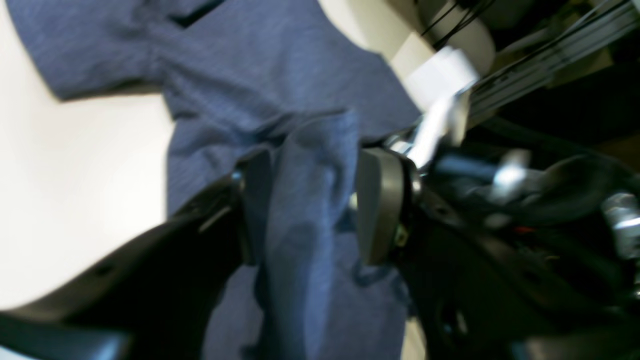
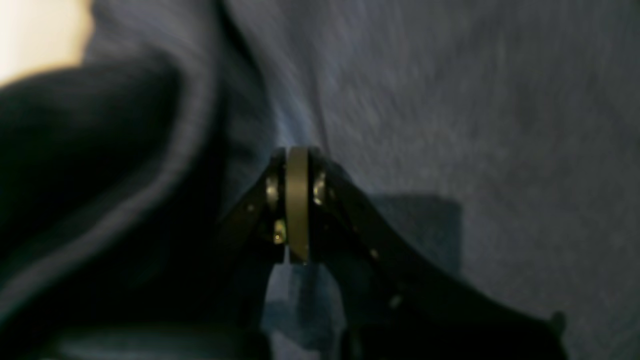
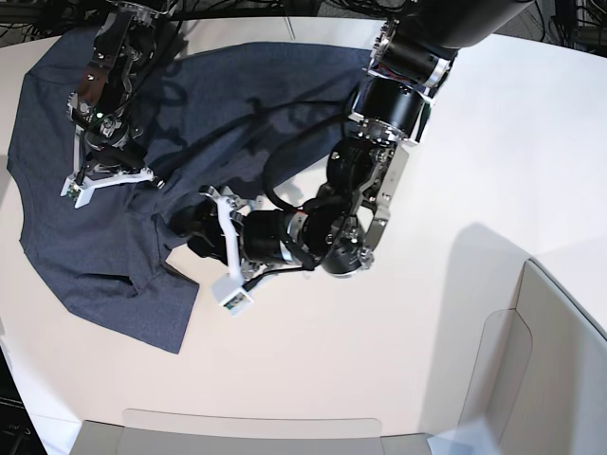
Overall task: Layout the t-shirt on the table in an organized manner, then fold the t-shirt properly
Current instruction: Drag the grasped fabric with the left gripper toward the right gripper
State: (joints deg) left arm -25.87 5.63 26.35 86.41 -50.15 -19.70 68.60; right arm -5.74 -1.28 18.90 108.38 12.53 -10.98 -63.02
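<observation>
Two arms: both over the t-shirt (image 3: 104, 237), which lies spread and rumpled on the far-left part of the worktop (image 3: 455, 313) in the base view.
Left arm pose: reaches in from the top of the base view, bends down and back at the elbow, forearm running well above the worktop toward the shirt's near edge.
Left tool (image 1: 307, 200): jaws part open; a raised fold of shirt stands between the two pads (image 1: 377, 205). The cloth looks loose in the gap rather than pinched; whether it touches either pad cannot be told through the blur.
Left tool in base view (image 3: 194, 232): at the shirt's right edge, by a bunched ridge of cloth.
Right arm pose: comes down steeply from the top-left corner of the base view, wrist pointing down onto the shirt's upper body.
Right tool (image 2: 297, 200): jaws fully together, tips in view above the cloth; cloth pinched or not cannot be told.
Right tool in base view (image 3: 104, 175): over the shirt, well apart from the left tool.
Counts: one t-shirt, one worktop, two tools.
Shirt lie: one sleeve (image 1: 85, 55) flat on the worktop in the left wrist view; lower hem toward the near-left.
</observation>
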